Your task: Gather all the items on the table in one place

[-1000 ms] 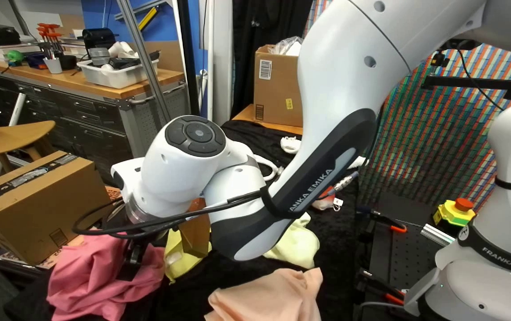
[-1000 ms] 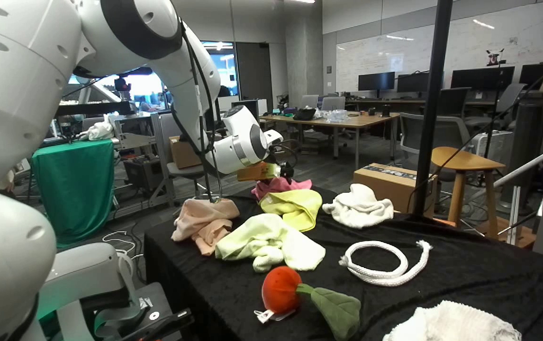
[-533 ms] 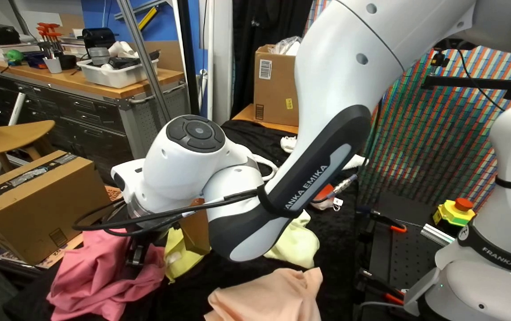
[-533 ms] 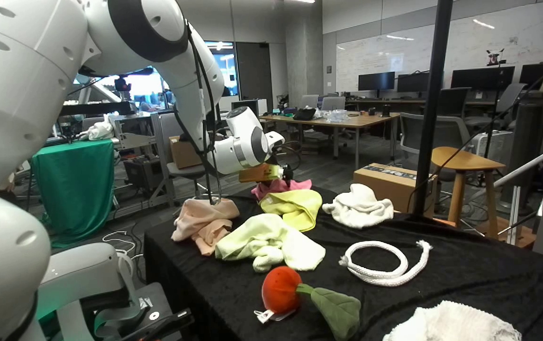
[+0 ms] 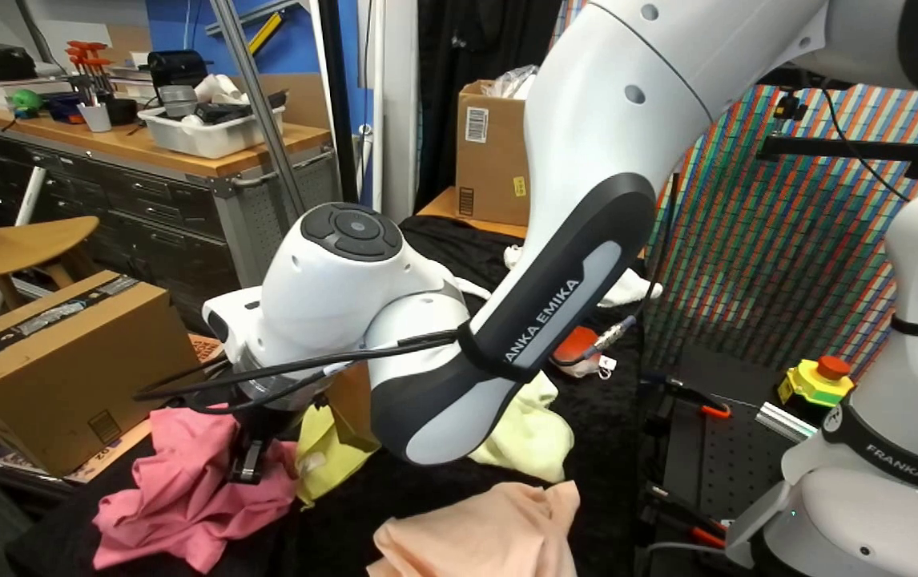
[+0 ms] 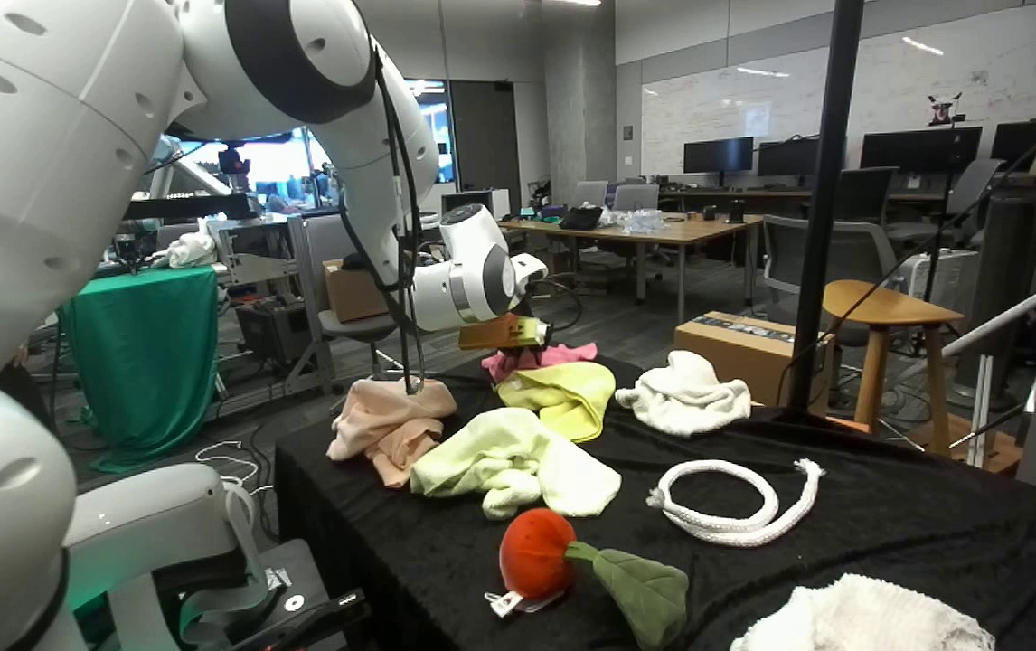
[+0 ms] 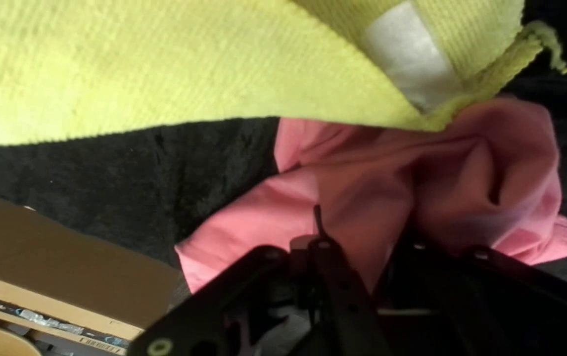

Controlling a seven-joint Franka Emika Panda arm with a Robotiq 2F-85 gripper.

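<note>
- Pale yellow rag (image 6: 522, 457) is lying rumpled on black table (image 6: 934, 520); around it, in an exterior view, are resting:
- 12 o'clock: crumpled pink rag (image 6: 504, 365)
- 1: folded yellow-green rag (image 6: 563, 398)
- 2: white rag (image 6: 685, 398)
- 3: curled white rope (image 6: 735, 532)
- 4: another white rag (image 6: 861, 619)
- 5: green-leafed red toy (image 6: 536, 553)
- 10: peach rag (image 6: 391, 416)

In exterior view, you're seeing toy vegetable (image 6: 550, 553) lying on table (image 6: 952, 533), front rag (image 6: 861, 619) right of it, rope (image 6: 748, 533) behind, between them. Middle rag (image 6: 522, 461) is lying behind toy vegetable, left rag (image 6: 396, 425) just beside it, back rag (image 6: 563, 395) behind, farthest rag (image 6: 574, 355) beyond. Right rag (image 6: 688, 398) is sitting behind rope, box (image 6: 767, 366) resting past table. Your end effector (image 5: 247, 466) is hanging at farthest rag.
</note>
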